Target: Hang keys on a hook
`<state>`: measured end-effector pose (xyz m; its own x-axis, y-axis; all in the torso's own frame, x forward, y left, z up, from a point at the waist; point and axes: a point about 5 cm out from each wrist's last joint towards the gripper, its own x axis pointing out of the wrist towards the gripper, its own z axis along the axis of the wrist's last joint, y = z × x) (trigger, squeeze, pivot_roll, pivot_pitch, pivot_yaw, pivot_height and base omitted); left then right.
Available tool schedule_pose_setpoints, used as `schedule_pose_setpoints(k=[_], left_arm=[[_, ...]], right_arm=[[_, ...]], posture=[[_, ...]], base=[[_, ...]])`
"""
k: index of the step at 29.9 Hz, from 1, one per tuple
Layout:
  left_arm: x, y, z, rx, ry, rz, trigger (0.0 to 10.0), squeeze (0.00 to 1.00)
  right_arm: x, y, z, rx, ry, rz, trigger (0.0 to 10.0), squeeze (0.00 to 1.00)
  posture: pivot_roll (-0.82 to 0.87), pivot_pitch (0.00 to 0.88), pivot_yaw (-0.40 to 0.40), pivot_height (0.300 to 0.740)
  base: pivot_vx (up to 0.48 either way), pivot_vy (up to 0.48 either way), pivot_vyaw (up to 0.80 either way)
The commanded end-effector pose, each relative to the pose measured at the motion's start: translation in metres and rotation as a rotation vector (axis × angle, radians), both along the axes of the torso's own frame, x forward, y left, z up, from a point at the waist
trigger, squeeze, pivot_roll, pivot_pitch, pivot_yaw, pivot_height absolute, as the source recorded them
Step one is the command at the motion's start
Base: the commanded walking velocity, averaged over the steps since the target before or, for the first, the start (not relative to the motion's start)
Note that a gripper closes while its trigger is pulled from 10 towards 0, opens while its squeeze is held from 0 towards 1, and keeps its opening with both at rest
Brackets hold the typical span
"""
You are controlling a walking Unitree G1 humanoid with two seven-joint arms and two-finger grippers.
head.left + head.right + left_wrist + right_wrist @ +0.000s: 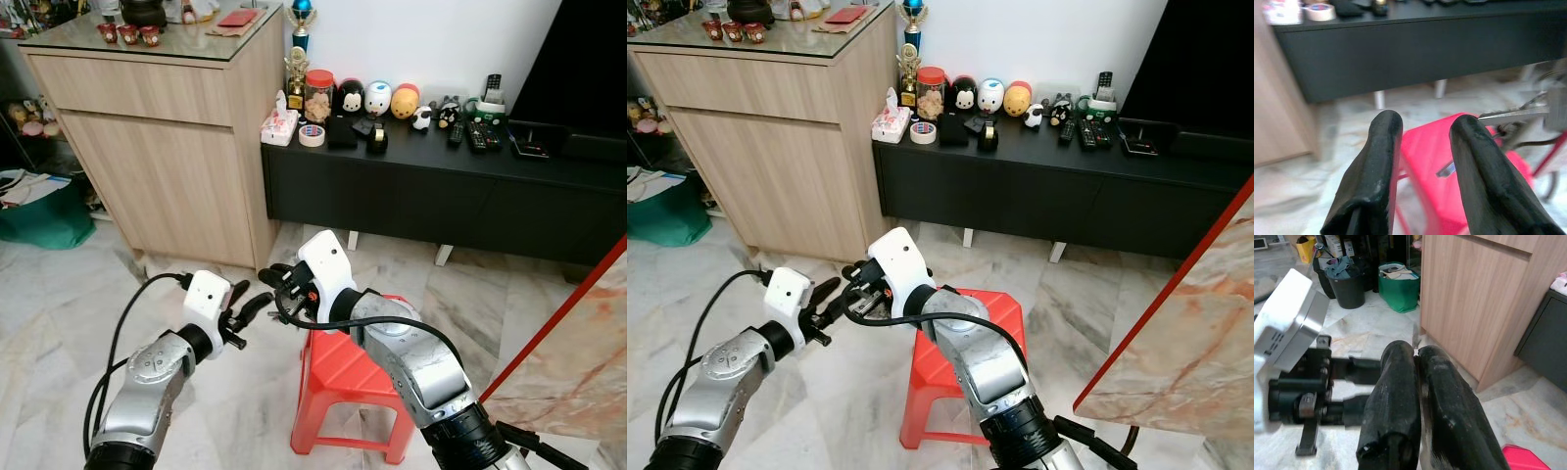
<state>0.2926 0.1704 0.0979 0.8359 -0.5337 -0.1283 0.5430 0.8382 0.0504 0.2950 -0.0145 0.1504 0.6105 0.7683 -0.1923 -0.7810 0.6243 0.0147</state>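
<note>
Left eye view shows both silver arms raised over the pale marble floor (59, 294), with the two end effectors close together and pointing at each other above a red plastic stool (343, 382). The left end effector (257, 304) has its two black fingers apart, with a clear gap between them, and it holds nothing. In the left wrist view these fingers (1376, 166) stand open, and a silver metal key (1511, 115) shows just beside the tip of one finger, with a dark ring or cord behind it, but I cannot tell if the key touches the finger. The right end effector (278, 279) has its fingers pressed together; in the right wrist view the fingers (1400, 396) are closed with only a thin line between them, and a small thin metal tip (1415, 337) sticks out at their ends, so it seems to pinch the keys. A black cable loop (299, 313) hangs under the right wrist. Behind the arms stands a light wooden cabinet with a glass top (167, 127), and next to it a long black low table (441, 176). On the left end of this table lie a pink tissue box (278, 125) and a white tape roll (312, 135), and along its back edge stand small toy figures (377, 99); remote controls (480, 132) are farther along.
</note>
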Motion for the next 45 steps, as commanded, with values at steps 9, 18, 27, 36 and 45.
schedule_pose_setpoints(k=[9, 18, 27, 36, 45], left_arm=[[-0.009, -0.013, 0.000, -0.078, 0.050, -0.135, 10.0, 0.00], [-0.015, -0.015, 0.002, -0.092, 0.079, -0.197, 10.0, 0.00], [-0.013, -0.012, -0.003, -0.037, 0.082, -0.163, 10.0, 0.00], [-0.014, -0.009, -0.004, -0.038, 0.085, -0.147, 10.0, 0.00], [-0.012, -0.012, 0.000, -0.059, 0.049, -0.140, 10.0, 0.00]], right_arm=[[-0.002, 0.003, 0.007, 0.010, -0.023, 0.022, 10.0, 0.00], [-0.002, 0.003, 0.007, 0.009, -0.021, 0.025, 10.0, 0.00], [-0.003, 0.004, 0.006, 0.004, -0.021, 0.037, 10.0, 0.00], [-0.003, 0.005, 0.005, -0.008, -0.022, 0.044, 10.0, 0.00], [-0.004, 0.007, 0.005, -0.010, -0.026, 0.055, 10.0, 0.00]], posture=[[0.00, 0.049, -0.057, 0.740], [0.00, 0.048, -0.057, 0.740], [0.00, 0.048, -0.057, 0.740], [0.00, 0.047, -0.056, 0.740], [0.00, 0.048, -0.053, 0.740]], base=[[0.000, 0.000, 0.00], [0.000, 0.000, 0.00], [0.000, 0.000, 0.00], [0.000, 0.000, 0.00], [0.000, 0.000, 0.00]])
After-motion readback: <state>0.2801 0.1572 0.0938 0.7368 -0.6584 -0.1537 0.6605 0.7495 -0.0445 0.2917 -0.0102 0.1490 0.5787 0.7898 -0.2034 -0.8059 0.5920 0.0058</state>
